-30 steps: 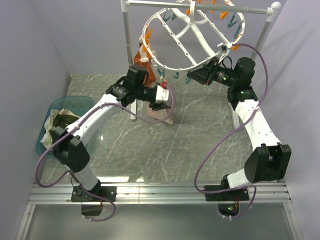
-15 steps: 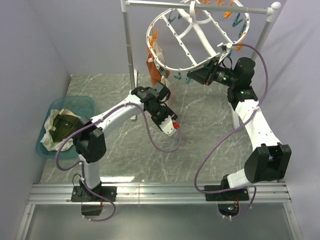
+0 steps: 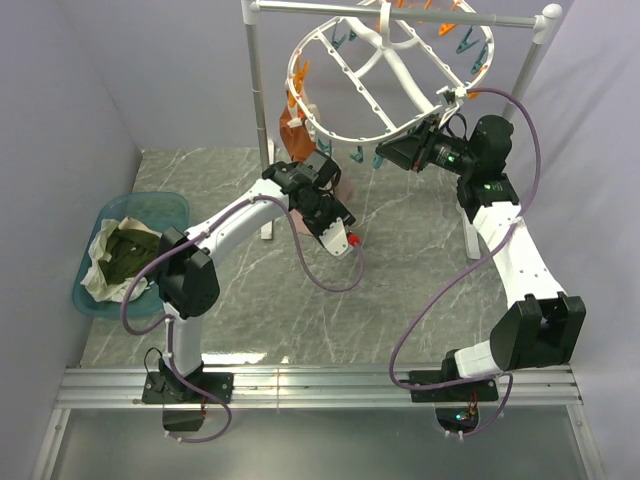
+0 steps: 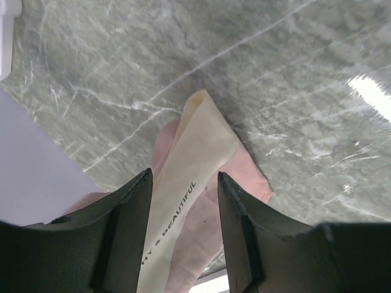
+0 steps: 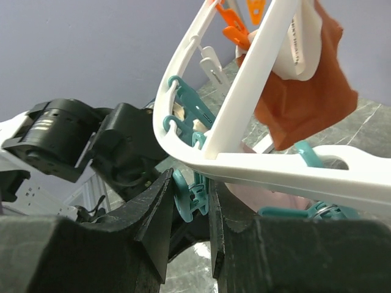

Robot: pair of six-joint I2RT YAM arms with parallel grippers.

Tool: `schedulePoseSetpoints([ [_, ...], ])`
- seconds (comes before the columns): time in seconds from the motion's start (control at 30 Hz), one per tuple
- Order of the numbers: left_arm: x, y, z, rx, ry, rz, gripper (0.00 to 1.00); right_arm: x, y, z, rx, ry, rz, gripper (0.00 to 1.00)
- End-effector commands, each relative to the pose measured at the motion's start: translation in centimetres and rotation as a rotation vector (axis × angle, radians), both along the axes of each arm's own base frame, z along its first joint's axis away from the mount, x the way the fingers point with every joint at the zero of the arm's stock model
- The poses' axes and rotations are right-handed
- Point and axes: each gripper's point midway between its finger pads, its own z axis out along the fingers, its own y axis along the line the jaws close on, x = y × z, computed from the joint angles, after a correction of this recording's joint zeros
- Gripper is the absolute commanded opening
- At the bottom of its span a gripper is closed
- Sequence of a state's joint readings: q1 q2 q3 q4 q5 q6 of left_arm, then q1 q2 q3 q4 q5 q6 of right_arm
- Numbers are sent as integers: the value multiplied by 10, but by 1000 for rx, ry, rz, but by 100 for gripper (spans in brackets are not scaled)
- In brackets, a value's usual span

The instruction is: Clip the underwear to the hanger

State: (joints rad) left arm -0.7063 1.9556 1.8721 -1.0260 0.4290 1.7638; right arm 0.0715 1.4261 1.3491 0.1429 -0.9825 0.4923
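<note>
Underwear (image 4: 195,146) of pale pink cloth, with a lighter waistband bearing printed letters, shows in the left wrist view against the grey marble table (image 4: 293,73), just past the tips of the left gripper (image 4: 183,177). That gripper's jaws stand spread, and the waistband strip runs up through the gap between them; whether the cloth hangs or lies on the marble cannot be told. The left arm reaches to the middle of the table, under the near rim of the hanger (image 5: 244,97), a white oval rack that hangs tilted from the white pole stand (image 3: 255,80). The right gripper (image 5: 190,183) is up at that rim, its jaws pinching a teal peg (image 5: 192,198). A rust-orange garment (image 5: 299,104) hangs from the rim beyond, near orange pegs (image 5: 235,24). At the table's left edge sits a blue basin (image 3: 150,205) holding an olive-green cloth (image 3: 125,250).
</note>
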Motion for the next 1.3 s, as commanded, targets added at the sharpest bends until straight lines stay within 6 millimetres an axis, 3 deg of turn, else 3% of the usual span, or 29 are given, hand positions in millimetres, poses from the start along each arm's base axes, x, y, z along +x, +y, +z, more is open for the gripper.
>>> schedulePoseSetpoints([
  [0.0, 16, -3, 8, -21, -63, -11, 52, -11, -2, 16, -7, -63, -9, 0],
  [0.33, 36, -1, 0, 13, -111, 4, 50, -13, -2, 11, -19, -61, -8, 0],
  [0.6, 34, -2, 1, 14, -114, -33, 52, -13, -2, 9, -22, -61, -6, 0],
  [1.27, 44, 3, -32, 104, -69, -7, 50, -13, -2, 9, -15, -59, -10, 0],
])
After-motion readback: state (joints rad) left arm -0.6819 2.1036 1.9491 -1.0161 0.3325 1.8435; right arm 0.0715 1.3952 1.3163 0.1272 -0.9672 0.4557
